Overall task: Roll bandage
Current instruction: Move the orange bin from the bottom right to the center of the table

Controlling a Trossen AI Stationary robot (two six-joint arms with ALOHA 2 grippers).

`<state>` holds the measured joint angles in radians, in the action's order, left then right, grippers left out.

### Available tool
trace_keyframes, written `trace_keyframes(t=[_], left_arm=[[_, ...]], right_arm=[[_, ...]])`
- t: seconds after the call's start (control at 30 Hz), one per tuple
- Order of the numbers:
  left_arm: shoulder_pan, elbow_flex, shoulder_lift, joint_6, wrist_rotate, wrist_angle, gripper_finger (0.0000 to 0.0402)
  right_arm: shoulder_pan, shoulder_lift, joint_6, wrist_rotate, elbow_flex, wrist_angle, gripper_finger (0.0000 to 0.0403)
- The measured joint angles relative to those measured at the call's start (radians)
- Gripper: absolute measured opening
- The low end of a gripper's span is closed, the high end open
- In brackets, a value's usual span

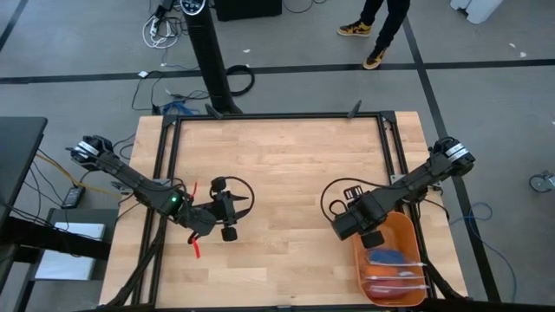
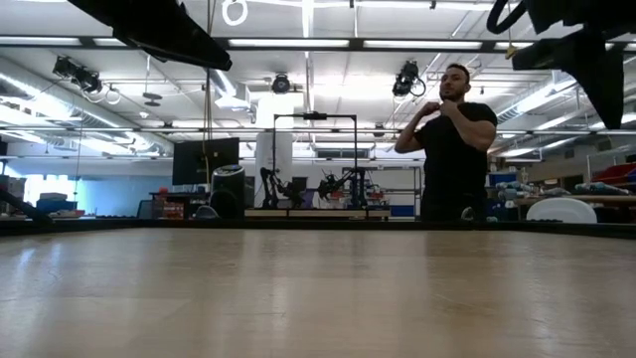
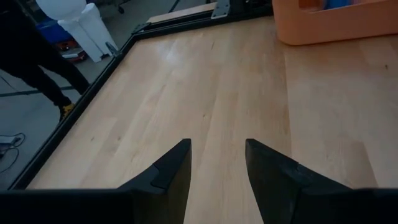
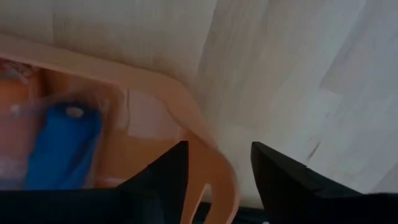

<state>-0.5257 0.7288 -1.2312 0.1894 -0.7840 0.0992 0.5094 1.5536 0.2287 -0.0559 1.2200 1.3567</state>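
Note:
The bright blue bandage point(image 4: 62, 146) lies inside the orange tray point(image 1: 408, 238) at the table's near right corner, under what looks like clear plastic. In the high view the bandage point(image 1: 388, 256) shows as a small blue patch in the tray. My right gripper point(image 4: 217, 168) hangs open above the tray's far left corner, pointing down. The tray's rim point(image 4: 186, 99) passes below the gap between its fingers. My left gripper point(image 3: 217, 162) is open over bare wood at the table's near left and points toward the tray point(image 3: 336, 25).
A black metal frame point(image 1: 277, 118) borders the wooden table top. A person point(image 2: 452, 139) stands beyond the far edge. Bare wood point(image 1: 286, 173) fills the middle of the table between the two arms.

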Motion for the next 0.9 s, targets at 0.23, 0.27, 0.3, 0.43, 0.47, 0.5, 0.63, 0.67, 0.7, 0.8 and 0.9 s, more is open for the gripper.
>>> trace_keyframes(t=[0.23, 0.27, 0.3, 0.43, 0.47, 0.5, 0.63, 0.67, 0.7, 0.8, 0.9], left_arm=[[0.000, 0.000, 0.000, -0.001, -0.007, 0.000, 0.0159], [0.000, 0.000, 0.000, -0.001, -0.007, 0.000, 0.0159], [0.000, 0.000, 0.000, -0.001, -0.007, 0.000, 0.0159], [0.000, 0.000, 0.000, -0.001, -0.007, 0.000, 0.0159], [0.000, 0.000, 0.000, -0.001, -0.007, 0.000, 0.0159], [0.000, 0.000, 0.000, -0.001, -0.007, 0.000, 0.0159], [0.000, 0.000, 0.000, -0.001, -0.007, 0.000, 0.0159], [0.000, 0.000, 0.000, -0.001, -0.007, 0.000, 0.0159], [0.000, 0.000, 0.000, -0.001, -0.007, 0.001, 0.0159], [0.000, 0.000, 0.000, 0.001, -0.007, 0.002, 0.0158], [0.000, 0.000, 0.000, 0.000, -0.007, 0.002, 0.0158]], right_arm=[[-0.040, 0.000, -0.043, 0.018, -0.013, -0.068, 0.0054], [-0.046, 0.000, -0.055, 0.022, -0.013, -0.075, 0.0030], [-0.052, 0.000, -0.065, 0.025, -0.013, -0.082, 0.0018], [-0.086, -0.002, -0.079, 0.008, -0.012, -0.132, 0.0017], [-0.098, -0.002, -0.087, -0.001, -0.012, -0.144, 0.0014], [-0.110, -0.003, -0.103, -0.017, -0.010, -0.158, 0.0010], [-0.167, -0.003, -0.192, -0.070, -0.011, -0.219, 0.0007], [-0.186, -0.003, -0.217, -0.078, -0.011, -0.241, 0.0007], [-0.204, -0.002, -0.243, -0.090, -0.011, -0.263, 0.0007], [-0.259, -0.002, -0.350, -0.138, -0.012, -0.334, 0.0007], [-0.327, -0.002, -0.452, -0.157, -0.012, -0.440, 0.0007]])
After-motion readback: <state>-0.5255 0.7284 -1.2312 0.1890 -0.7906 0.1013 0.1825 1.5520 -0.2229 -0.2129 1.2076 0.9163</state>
